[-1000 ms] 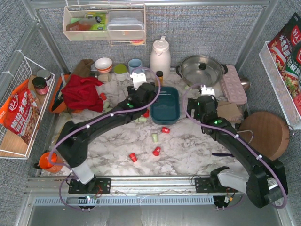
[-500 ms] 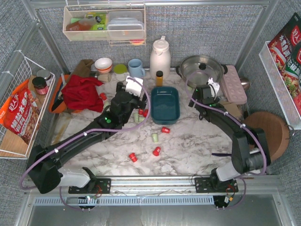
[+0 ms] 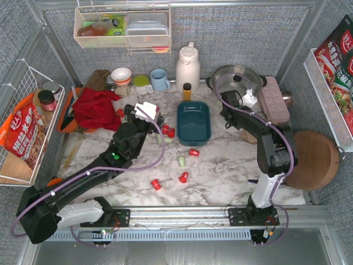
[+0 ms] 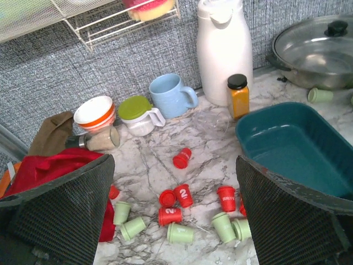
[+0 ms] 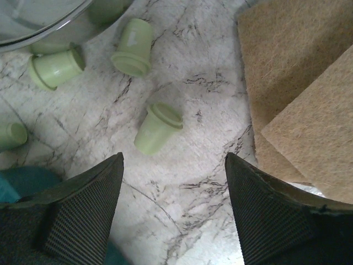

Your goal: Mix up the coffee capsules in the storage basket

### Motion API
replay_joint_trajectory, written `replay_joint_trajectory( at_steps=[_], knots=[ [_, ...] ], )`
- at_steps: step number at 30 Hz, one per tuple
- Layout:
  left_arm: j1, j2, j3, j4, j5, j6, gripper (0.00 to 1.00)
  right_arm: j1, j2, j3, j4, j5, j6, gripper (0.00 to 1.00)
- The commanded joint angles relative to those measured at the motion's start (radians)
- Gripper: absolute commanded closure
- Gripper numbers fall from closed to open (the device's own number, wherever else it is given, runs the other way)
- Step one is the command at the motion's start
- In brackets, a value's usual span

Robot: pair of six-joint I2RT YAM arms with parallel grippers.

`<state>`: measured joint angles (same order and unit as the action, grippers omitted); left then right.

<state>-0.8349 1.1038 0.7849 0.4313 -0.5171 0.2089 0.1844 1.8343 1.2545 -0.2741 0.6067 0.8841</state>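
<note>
A pale mint-green tapered capsule [image 5: 156, 130] lies tipped, axis slanted, just far of the right gripper [image 5: 174, 165], whose jaws stand apart, empty.

I see a white jug [image 4: 223, 49] between a blue mug [image 4: 171, 95] and a lidded steel pot [image 4: 317, 47], an orange bottle [image 4: 238, 96] just beside the jug

The left arm [image 3: 83, 176] is stretched from its base toward the basket [image 3: 193, 122], with the elbow kept low and out to the left. The left gripper [image 3: 145, 112] is held just left of the basket, its jaws spread wide and nothing between them. The right arm [image 3: 270, 152] is folded steeply upward. The right gripper [image 3: 241, 101] is held right of and behind the basket, tilted downward, jaws parted and empty.
</note>
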Motion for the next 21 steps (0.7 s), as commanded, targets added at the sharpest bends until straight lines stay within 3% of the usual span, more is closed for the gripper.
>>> replay_joint_trajectory(
  at_steps=[1, 21],
  knots=[
    [0.000, -0.033, 0.006, 0.033, -0.033, -0.036, 0.01, 0.007, 0.064, 0.081, -0.128, 0.065, 0.111, 0.28],
    [-0.009, -0.144, -0.003, 0.025, -0.018, -0.085, 0.01, 0.026, 0.302, 0.305, -0.293, 0.077, 0.240, 0.39]
  ],
)
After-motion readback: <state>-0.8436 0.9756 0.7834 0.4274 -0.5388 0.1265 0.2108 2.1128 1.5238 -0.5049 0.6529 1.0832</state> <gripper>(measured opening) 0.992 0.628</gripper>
